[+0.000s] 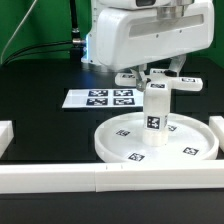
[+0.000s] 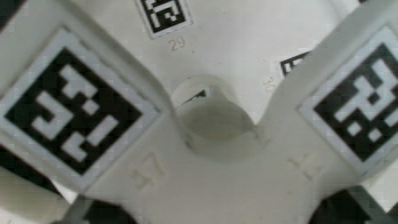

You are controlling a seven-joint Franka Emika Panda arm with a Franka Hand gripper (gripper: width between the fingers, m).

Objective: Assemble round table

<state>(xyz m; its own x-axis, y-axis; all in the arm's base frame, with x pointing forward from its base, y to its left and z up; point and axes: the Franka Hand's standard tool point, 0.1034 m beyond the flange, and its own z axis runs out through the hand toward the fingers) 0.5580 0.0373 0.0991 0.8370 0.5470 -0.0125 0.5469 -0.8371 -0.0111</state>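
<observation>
The round disc point(image 1: 120, 145) lies flat on the black table, with small tags on its face. The stubby post point(image 1: 155, 108) stands upright at the disc's centre, a tag on its side. My gripper point(image 1: 156, 80) is right above the post and is shut on the cross-shaped piece point(image 1: 186, 83), whose arms stick out to both sides at the post's top. In the wrist view the cross-shaped piece point(image 2: 217, 120) fills the picture, with two tagged arms and the post below showing between them. My fingertips show at the picture's bottom edge.
The marker board point(image 1: 100, 98) lies behind the disc towards the exterior view's left. White border rails run along the front point(image 1: 100, 182), the left point(image 1: 5, 135) and the right point(image 1: 216, 122). A green curtain hangs at the back.
</observation>
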